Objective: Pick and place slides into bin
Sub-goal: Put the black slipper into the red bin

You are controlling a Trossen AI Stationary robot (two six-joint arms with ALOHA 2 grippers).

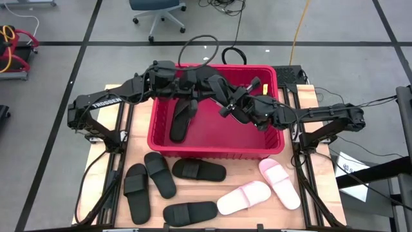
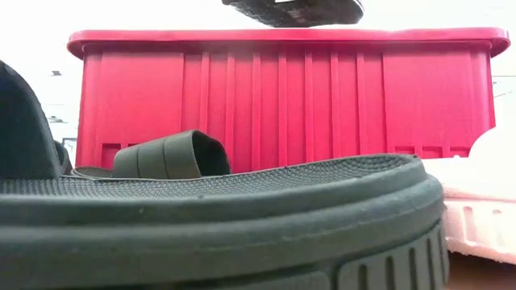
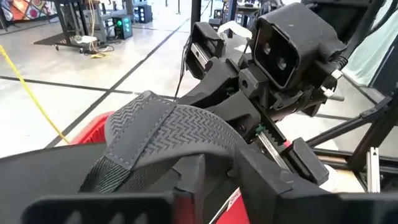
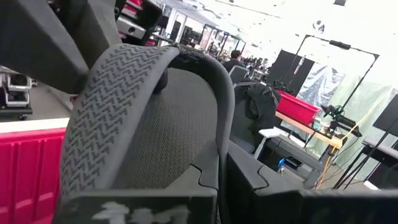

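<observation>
Above the red bin point(image 1: 212, 145), both arms meet over its open top, holding one black slide point(image 1: 215, 87) up between them. The right gripper point(image 1: 237, 102) reaches in from the right side of the table and its jaws are clamped together on this raised slide; its own wrist view shows the chevron-patterned strap point(image 4: 118, 118) filling the picture, with the dark fingers point(image 4: 205, 180) pinched on the slide's edge. The left gripper point(image 1: 193, 84) comes in from the left over the bin's far wall and sits at the other end of the same slide, its fingers point(image 3: 205, 180) on either side of the sandal's edge (whether they press on it or stand slightly apart I cannot tell). From the low view the lifted slide's ribbed sole point(image 2: 294, 11) hangs just above the bin's rolled rim. Inside the bin another black slide point(image 1: 182, 121) lies against the floor near the left wall. On the wooden table point(image 1: 244, 177) in front of the bin lie four black slides point(image 1: 156, 187) and two pale pink slides point(image 1: 261, 192), the pink pair to the right and touching each other.
</observation>
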